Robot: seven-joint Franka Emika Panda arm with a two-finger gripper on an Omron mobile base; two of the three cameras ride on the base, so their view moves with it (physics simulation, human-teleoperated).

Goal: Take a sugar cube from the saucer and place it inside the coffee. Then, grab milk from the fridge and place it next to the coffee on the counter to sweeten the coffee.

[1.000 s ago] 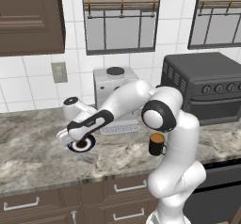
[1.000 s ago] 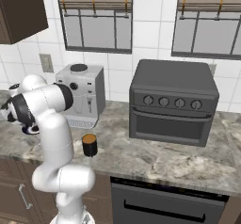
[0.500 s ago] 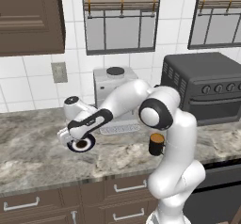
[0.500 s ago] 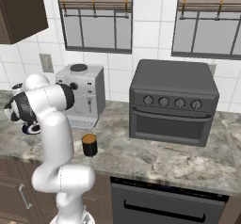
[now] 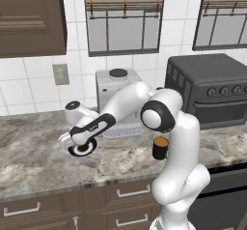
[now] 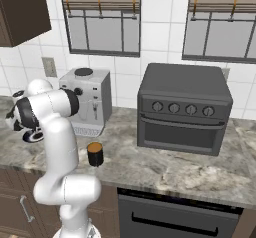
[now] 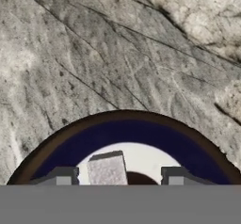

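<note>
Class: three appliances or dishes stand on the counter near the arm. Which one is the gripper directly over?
The saucer, dark with a white ring. The gripper straddles its sugar cube, while the black mug and coffee machine stand apart.

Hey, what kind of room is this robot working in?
A kitchen, computer-rendered by the look of it: a marbled stone counter over drawers, a toaster oven, and a coffee machine against a tiled wall.

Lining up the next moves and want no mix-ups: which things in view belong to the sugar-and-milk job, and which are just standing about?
Job:
- sugar cube, between the hand's fingertips
- saucer under it
- coffee
- counter

Standing about:
- coffee machine
- toaster oven
- wall outlet
</note>
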